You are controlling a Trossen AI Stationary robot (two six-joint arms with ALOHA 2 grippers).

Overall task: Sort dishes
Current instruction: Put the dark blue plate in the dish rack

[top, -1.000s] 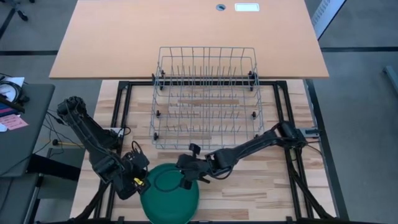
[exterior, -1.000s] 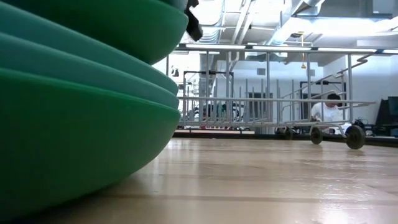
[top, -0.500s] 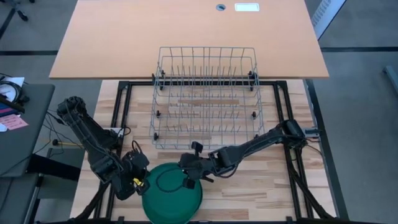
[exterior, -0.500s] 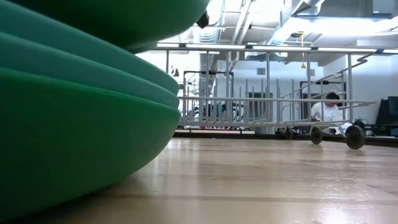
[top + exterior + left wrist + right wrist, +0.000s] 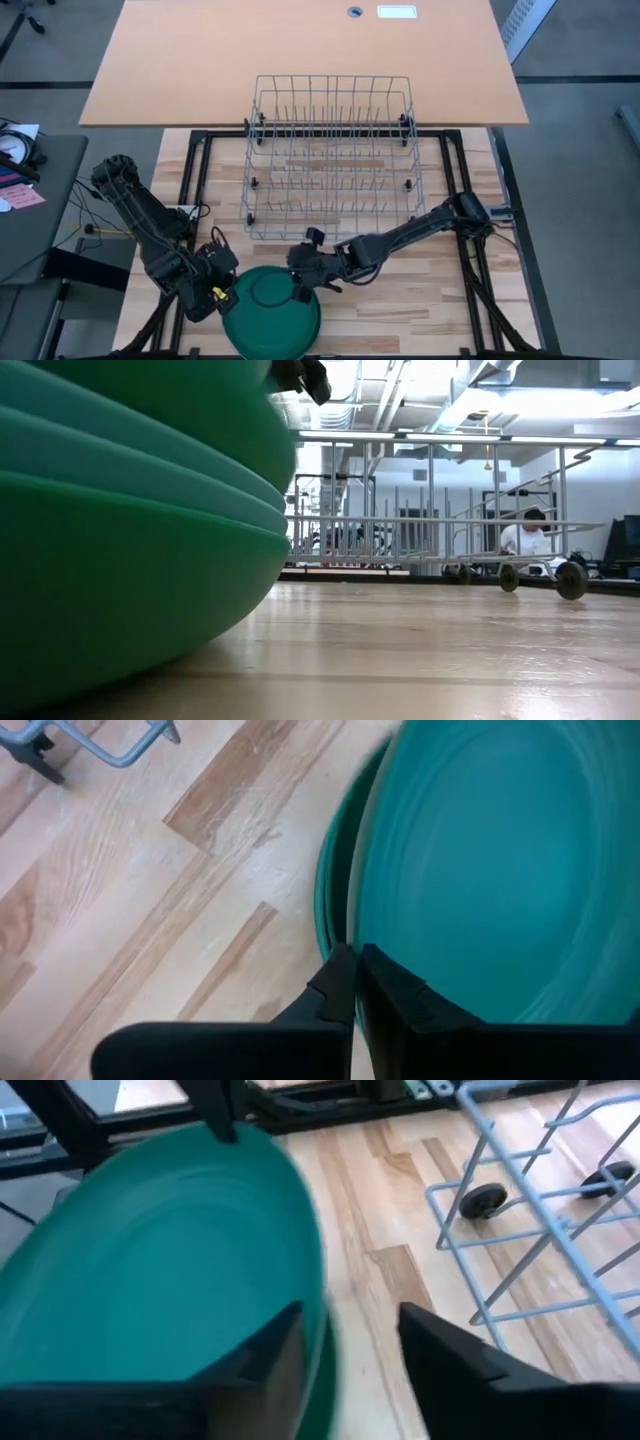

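A stack of green and teal dishes [image 5: 272,312] lies near the table's front edge and fills the left of the low view [image 5: 120,560]. Its top teal plate [image 5: 500,870] is tilted; its right edge [image 5: 285,455] dips toward the plate below. My left gripper [image 5: 226,293] is shut on this plate's left rim. My right gripper [image 5: 350,1340] stands open at the right rim [image 5: 318,1295], one finger over the plate and one outside it. The wire rack [image 5: 330,150] stands on small wheels behind the stack. My left gripper pinches the top plate's left rim [image 5: 372,935] between its two fingers, which slant down from the table's left. The plate is tilted, and a green plate's edge [image 5: 326,900] shows beneath it. Whether my right gripper's fingers touch the rim, I cannot tell.
Bare wooden tabletop [image 5: 400,300] lies to the right of the stack and in front of the rack. A large tan board [image 5: 300,60] lies behind the rack. A person [image 5: 525,540] sits far off in the room.
The top plate shifted slightly toward the table's right and its right edge rose. Then it came back left and the edge sank toward the stack. My right gripper rose a little above that edge.
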